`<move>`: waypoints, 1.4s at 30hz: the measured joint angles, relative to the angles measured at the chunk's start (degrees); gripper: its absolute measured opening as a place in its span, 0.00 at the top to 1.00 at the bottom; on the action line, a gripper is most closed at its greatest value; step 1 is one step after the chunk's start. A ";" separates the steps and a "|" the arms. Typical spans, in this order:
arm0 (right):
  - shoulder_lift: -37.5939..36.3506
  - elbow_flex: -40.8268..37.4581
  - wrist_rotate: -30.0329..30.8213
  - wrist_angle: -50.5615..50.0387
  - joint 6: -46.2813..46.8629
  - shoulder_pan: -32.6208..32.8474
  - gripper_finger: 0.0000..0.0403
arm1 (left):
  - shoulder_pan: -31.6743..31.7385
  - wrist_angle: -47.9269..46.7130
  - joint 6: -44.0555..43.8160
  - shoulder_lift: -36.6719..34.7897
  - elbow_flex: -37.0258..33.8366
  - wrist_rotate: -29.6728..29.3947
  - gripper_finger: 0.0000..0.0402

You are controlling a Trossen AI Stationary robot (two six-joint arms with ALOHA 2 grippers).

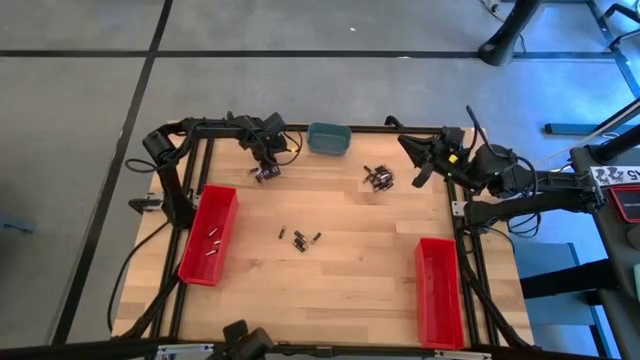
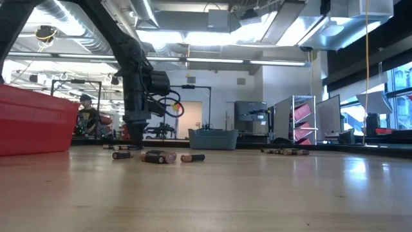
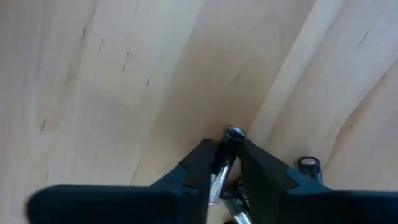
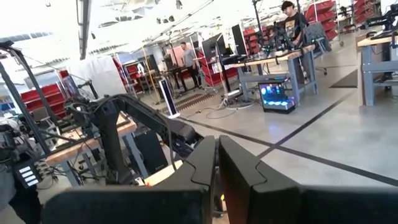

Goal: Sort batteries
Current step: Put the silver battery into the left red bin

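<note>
Small dark and silvery batteries lie on the wooden table in three loose groups: one under my left gripper (image 1: 265, 172), one at the far middle (image 1: 378, 178), one at the centre (image 1: 300, 238). My left gripper (image 3: 227, 163) points down at the far left and is shut on one battery (image 3: 227, 149). Another battery (image 3: 309, 167) lies just beside it. My right gripper (image 4: 217, 168) is shut on nothing and held high over the table's far right corner (image 1: 425, 168), pointing about level. My left gripper pinches the battery's long sides (image 3: 225, 160) between its two fingers, coming from above and pointing down. One silvery end (image 3: 234, 133) sticks out past the fingers. The battery lies flat, low at the tabletop; I cannot tell whether it is lifted.
A long red bin (image 1: 208, 235) lies by the left edge with a few batteries inside, and another red bin (image 1: 438, 290) lies at the near right. A grey-blue dish (image 1: 328, 138) sits at the far edge. A few batteries lie on the wood between the bins.
</note>
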 joint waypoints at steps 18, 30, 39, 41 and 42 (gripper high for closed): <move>1.27 0.01 0.69 -0.03 -0.52 -0.02 0.94 | -7.60 -0.71 -10.77 -17.48 3.38 -2.24 0.97; 8.97 0.02 4.80 1.54 -4.82 -0.04 0.94 | -35.01 -23.36 -23.03 -40.10 7.72 -4.73 0.97; 14.87 0.02 4.80 12.93 -12.64 -0.07 0.94 | -58.56 -42.79 -52.48 -44.61 6.87 -7.06 0.97; 15.28 0.02 4.80 13.78 -13.26 -0.04 0.94 | -61.32 -44.62 -56.11 -44.65 4.61 -7.57 0.97; 15.38 0.02 4.78 14.00 -13.51 -0.06 0.94 | -62.37 -44.96 -57.47 -44.65 3.11 -7.70 0.97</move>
